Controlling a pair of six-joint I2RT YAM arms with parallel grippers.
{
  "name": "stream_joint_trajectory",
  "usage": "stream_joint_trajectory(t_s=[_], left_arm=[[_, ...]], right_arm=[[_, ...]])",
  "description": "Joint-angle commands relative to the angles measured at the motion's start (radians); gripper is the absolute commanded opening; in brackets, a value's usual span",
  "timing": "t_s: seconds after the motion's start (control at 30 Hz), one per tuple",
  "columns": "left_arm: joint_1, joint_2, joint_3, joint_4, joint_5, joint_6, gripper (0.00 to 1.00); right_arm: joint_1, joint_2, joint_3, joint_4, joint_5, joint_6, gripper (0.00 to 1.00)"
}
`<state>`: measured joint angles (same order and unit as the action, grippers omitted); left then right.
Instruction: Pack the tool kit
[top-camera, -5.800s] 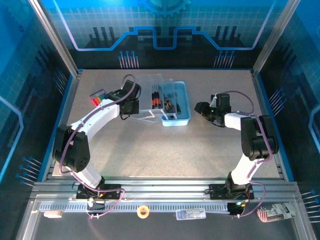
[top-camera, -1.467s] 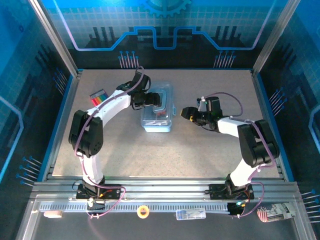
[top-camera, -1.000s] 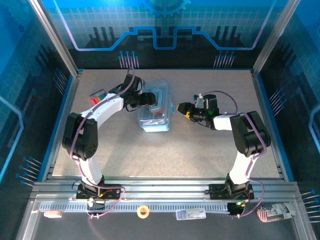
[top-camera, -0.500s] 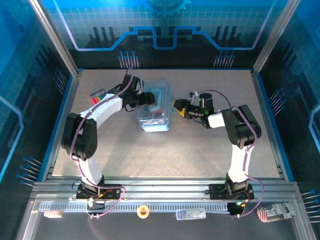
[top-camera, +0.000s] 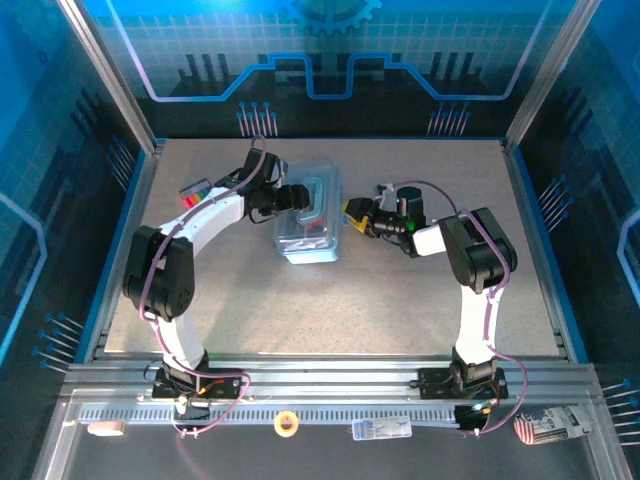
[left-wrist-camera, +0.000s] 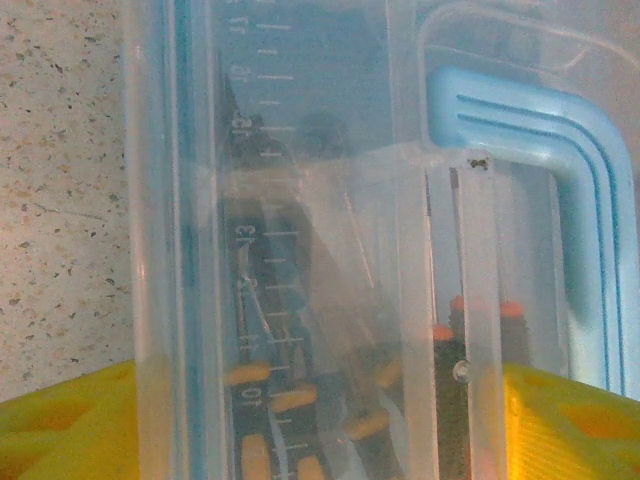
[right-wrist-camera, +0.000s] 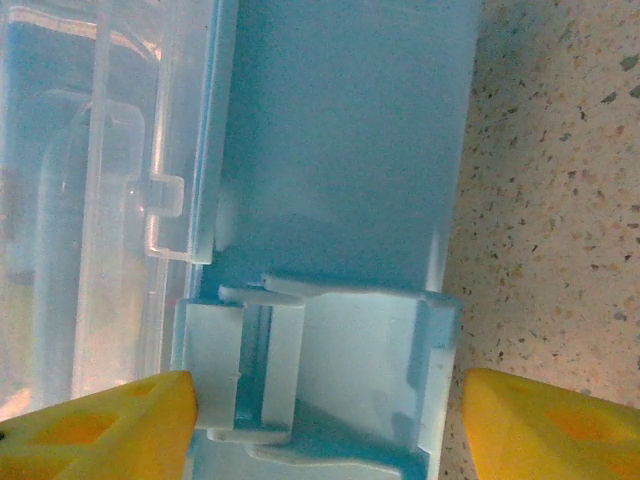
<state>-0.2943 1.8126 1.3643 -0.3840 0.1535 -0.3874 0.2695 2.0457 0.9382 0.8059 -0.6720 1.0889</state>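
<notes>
Plastic case (top-camera: 312, 215): left jaws apart over lid (left-wrist-camera: 330, 200), right jaws apart astride latch (right-wrist-camera: 310, 365), both reaching inward.

Ruler scale (left-wrist-camera: 262, 235) in case (left-wrist-camera: 160, 200), numeral 13

The tool case (top-camera: 312, 222) has a light blue base and a clear lid, with a light blue handle (left-wrist-camera: 530, 150); orange-and-black tool grips (left-wrist-camera: 455, 345) show through it. The fingers (right-wrist-camera: 100, 425) are yellow. The table (top-camera: 400, 300) is beige with dark speckles. The left arm (top-camera: 205, 225) and right arm (top-camera: 470, 330) are white with black joints.
</notes>
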Motion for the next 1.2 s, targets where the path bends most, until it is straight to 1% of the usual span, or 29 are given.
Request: stream_joint_trajectory(t_s=[0.0,0.23,0.33,0.6,0.7,0.8,0.93,1.17], left_arm=[[0.017,0.064,-0.070,-0.139,-0.026,-0.018,0.68],[0.017,0.060,-0.070,-0.138,-0.025,-0.018,0.68],[0.017,0.061,-0.069,-0.140,-0.028,-0.013,0.67],[0.017,0.059,-0.068,-0.141,-0.029,-0.015,0.67],[0.017,0.060,-0.068,-0.139,-0.028,-0.014,0.67],[0.016,0.062,-0.067,-0.138,-0.026,-0.015,0.67],[0.017,0.059,-0.071,-0.139,-0.029,-0.014,0.67],[0.016,0.057,-0.071,-0.139,-0.029,-0.014,0.67]], right_arm=[[0.023,0.016,0.033,-0.002,-0.020,-0.002,0.71],[0.027,0.032,0.052,-0.043,-0.018,-0.019,0.71],[0.029,0.020,0.039,-0.024,-0.008,-0.021,0.72],[0.035,0.030,0.055,-0.078,-0.007,-0.051,0.71],[0.042,0.018,0.047,-0.088,0.016,-0.063,0.71],[0.043,0.032,0.056,-0.098,0.006,-0.055,0.70],[0.039,0.013,0.014,-0.090,0.054,-0.062,0.70],[0.026,-0.010,0.000,-0.128,0.055,-0.090,0.70]])
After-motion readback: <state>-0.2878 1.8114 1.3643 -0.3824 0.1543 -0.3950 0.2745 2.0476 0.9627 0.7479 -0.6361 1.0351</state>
